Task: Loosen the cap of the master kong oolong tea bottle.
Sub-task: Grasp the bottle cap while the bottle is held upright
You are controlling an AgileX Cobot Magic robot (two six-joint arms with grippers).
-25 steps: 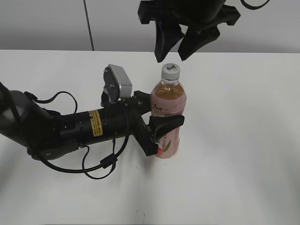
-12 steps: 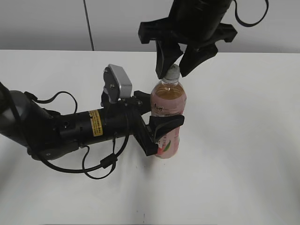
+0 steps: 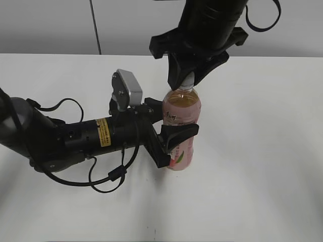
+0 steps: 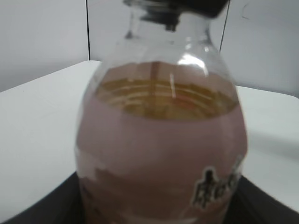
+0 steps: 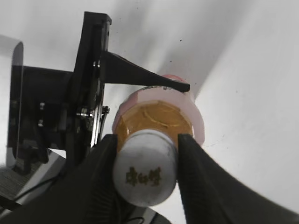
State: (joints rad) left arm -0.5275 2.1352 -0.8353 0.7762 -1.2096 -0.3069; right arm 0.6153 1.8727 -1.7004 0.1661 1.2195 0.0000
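The master kong oolong tea bottle point(image 3: 181, 108) stands upright on the white table, amber tea inside and a pink label. My left gripper point(image 3: 179, 120) lies sideways and is shut on the bottle's body; the bottle fills the left wrist view point(image 4: 163, 140). My right gripper point(image 3: 187, 80) comes down from above and its two black fingers press the sides of the white cap point(image 5: 145, 175), which has a dark mark on top. In the exterior view only a sliver of the cap point(image 3: 187, 83) shows between the fingers.
The left arm's black body point(image 3: 86, 136) with loose cables lies along the white table point(image 3: 252, 166) to the left of the bottle. A grey wall stands behind the table's far edge.
My right gripper has come down from above the bottle onto the cap and its fingers have closed in on it. The left gripper and the bottle have not moved.
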